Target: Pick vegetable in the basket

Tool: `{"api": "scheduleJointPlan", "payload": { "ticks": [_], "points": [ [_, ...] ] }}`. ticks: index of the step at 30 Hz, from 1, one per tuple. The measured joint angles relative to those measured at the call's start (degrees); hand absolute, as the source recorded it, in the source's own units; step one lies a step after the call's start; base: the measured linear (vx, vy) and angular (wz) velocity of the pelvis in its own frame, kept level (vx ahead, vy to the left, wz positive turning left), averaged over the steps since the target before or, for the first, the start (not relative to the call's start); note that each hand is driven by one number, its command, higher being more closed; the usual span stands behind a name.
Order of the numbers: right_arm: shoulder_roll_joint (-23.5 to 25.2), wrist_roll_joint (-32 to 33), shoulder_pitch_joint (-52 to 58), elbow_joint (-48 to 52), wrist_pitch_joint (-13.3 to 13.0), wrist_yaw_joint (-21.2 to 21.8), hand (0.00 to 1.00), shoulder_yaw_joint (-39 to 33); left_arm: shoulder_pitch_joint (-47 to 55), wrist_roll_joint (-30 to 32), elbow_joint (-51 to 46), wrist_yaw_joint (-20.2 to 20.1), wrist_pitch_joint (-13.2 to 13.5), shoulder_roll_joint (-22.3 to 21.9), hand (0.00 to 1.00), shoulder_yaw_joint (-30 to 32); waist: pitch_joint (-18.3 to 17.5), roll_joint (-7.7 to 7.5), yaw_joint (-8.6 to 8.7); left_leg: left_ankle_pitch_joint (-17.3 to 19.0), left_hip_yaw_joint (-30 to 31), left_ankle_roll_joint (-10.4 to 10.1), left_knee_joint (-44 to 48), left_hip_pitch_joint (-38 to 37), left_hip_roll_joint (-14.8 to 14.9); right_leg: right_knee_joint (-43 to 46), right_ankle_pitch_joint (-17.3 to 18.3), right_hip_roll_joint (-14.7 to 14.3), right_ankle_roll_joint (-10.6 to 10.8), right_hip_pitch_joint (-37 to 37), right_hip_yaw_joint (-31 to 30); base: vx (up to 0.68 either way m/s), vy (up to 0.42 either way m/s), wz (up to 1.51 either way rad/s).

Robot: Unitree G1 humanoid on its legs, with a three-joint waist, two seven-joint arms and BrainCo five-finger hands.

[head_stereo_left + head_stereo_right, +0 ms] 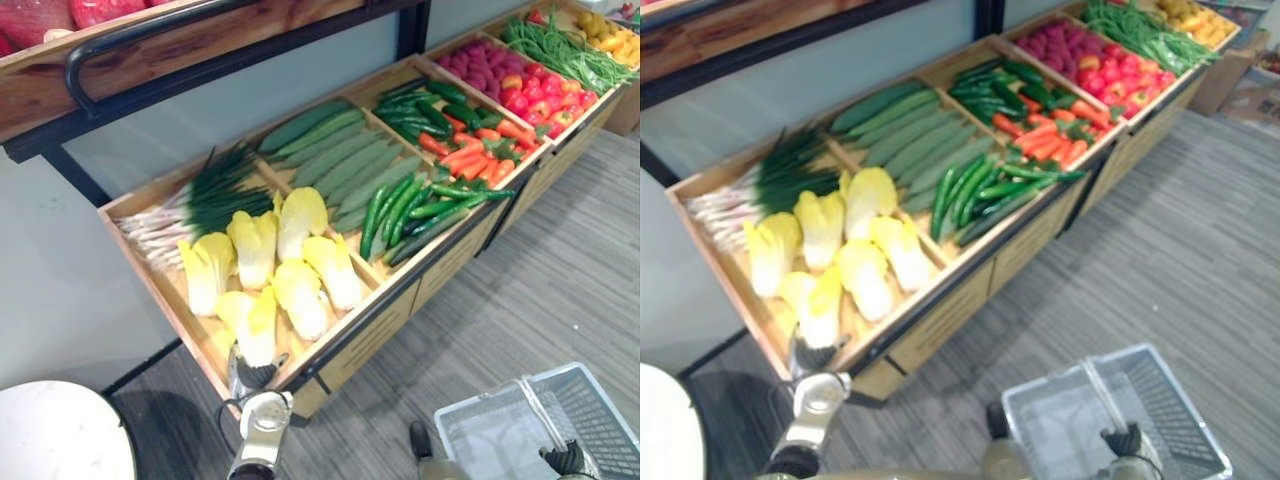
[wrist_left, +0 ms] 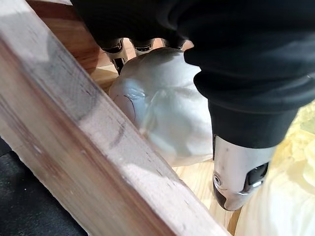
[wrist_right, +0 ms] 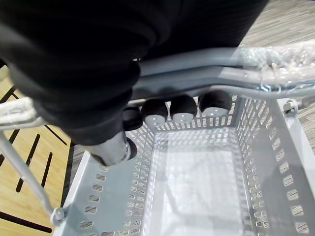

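Several yellow-white napa cabbages lie in the front-left compartment of a long wooden crate (image 1: 345, 330). My left hand (image 1: 252, 375) reaches over the crate's front edge onto the nearest cabbage (image 1: 258, 325). In the left wrist view its fingers (image 2: 118, 49) curl behind the pale cabbage base (image 2: 167, 113) and the thumb (image 2: 241, 182) stands open at its right side. My right hand (image 3: 162, 110) is shut on the handle (image 3: 221, 64) of an empty grey plastic basket (image 1: 600, 400), which hangs low at the right over the floor.
Spring onions (image 1: 190, 205), cucumbers (image 1: 340, 150), green chillies (image 1: 400, 205), carrots (image 1: 480, 150) and red produce (image 1: 535, 95) fill the other compartments. A wooden shelf with a black rail (image 1: 120, 40) overhangs at the back. A white round surface (image 1: 60, 430) stands at the lower left.
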State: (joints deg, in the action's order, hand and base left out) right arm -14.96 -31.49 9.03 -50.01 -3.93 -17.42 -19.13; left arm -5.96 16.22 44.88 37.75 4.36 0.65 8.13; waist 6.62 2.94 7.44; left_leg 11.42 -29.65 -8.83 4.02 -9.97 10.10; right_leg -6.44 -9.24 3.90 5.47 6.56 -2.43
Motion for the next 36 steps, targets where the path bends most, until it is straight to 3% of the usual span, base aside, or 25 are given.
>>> {"api": "scheduleJointPlan", "payload": {
  "ticks": [1,4,7,9,17,23,32,36],
  "points": [
    [-0.22,0.0,-0.14,0.0,-0.22,-0.03,1.0,0.36,-1.02,0.5,1.37,0.44,-0.01,0.02,1.0,0.78,0.06,0.12,0.01,0.12,-0.23,-0.18,-0.03,0.01,0.06,0.0,-0.1,-0.12,-0.11,0.2,-0.27,-0.11,-0.061,-0.11],
    [-1.64,0.01,-1.34,0.02,-0.69,-0.13,1.0,2.76,-3.09,2.14,4.38,2.62,-0.29,0.57,1.0,3.2,0.18,0.66,0.02,1.29,-2.23,-0.81,0.02,0.14,0.85,-0.01,-0.46,-1.17,-0.47,1.59,-1.55,-0.12,-0.076,-0.32],
    [-3.46,0.03,-2.09,0.41,-2.55,-0.22,1.0,5.85,-5.06,3.09,6.15,5.02,-3.49,2.0,1.0,4.94,0.29,1.06,0.1,2.18,-4.57,-1.96,0.21,0.84,1.4,-0.01,-1.11,-2.14,-0.86,3.37,-3.1,-0.11,-0.118,-0.44],
    [-4.3,0.03,-1.94,0.88,-2.78,-0.23,1.0,6.88,-5.24,3.09,6.62,5.04,-3.87,2.22,1.0,5.36,0.57,1.52,0.21,2.25,-4.78,-2.1,0.21,0.87,1.58,-0.01,-1.31,-2.53,-1.07,3.67,-3.37,-0.05,-0.101,-0.21],
    [-5.57,-0.01,-2.17,0.91,-2.91,0.03,1.0,9.98,-4.92,3.07,6.78,5.18,-3.7,3.76,1.0,5.47,0.64,1.81,0.09,1.86,-4.64,-3.02,0.2,2.01,2.45,-0.01,-1.77,-3.38,-1.18,5.16,-3.66,-0.03,-0.082,-0.04],
    [-5.56,0.0,-1.72,0.7,-2.99,0.15,1.0,9.96,-4.88,2.83,7.28,5.16,-3.65,3.8,1.0,4.9,0.65,1.8,0.2,1.38,-3.84,-2.41,0.08,1.43,2.52,0.0,-1.76,-3.11,-1.18,4.03,-2.58,-0.02,-0.042,0.08],
    [-4.1,0.0,-1.45,-1.67,-2.43,0.24,1.0,8.1,-5.55,-2.57,6.72,3.84,-1.37,3.81,1.0,1.36,1.17,0.67,0.3,0.82,-1.04,-1.66,-0.72,0.02,1.47,0.03,-1.68,-1.44,-1.2,1.33,-0.03,-0.03,-0.018,0.15],
    [-2.36,0.0,-1.38,-2.98,-1.39,0.28,1.0,5.99,-3.79,-2.56,1.17,0.84,-0.98,3.41,1.0,0.68,1.56,-0.26,0.15,0.54,0.69,-1.41,-1.0,-0.3,1.35,0.22,-1.61,-0.91,-1.0,0.1,1.76,-0.02,-0.018,0.22]
  ]
}}
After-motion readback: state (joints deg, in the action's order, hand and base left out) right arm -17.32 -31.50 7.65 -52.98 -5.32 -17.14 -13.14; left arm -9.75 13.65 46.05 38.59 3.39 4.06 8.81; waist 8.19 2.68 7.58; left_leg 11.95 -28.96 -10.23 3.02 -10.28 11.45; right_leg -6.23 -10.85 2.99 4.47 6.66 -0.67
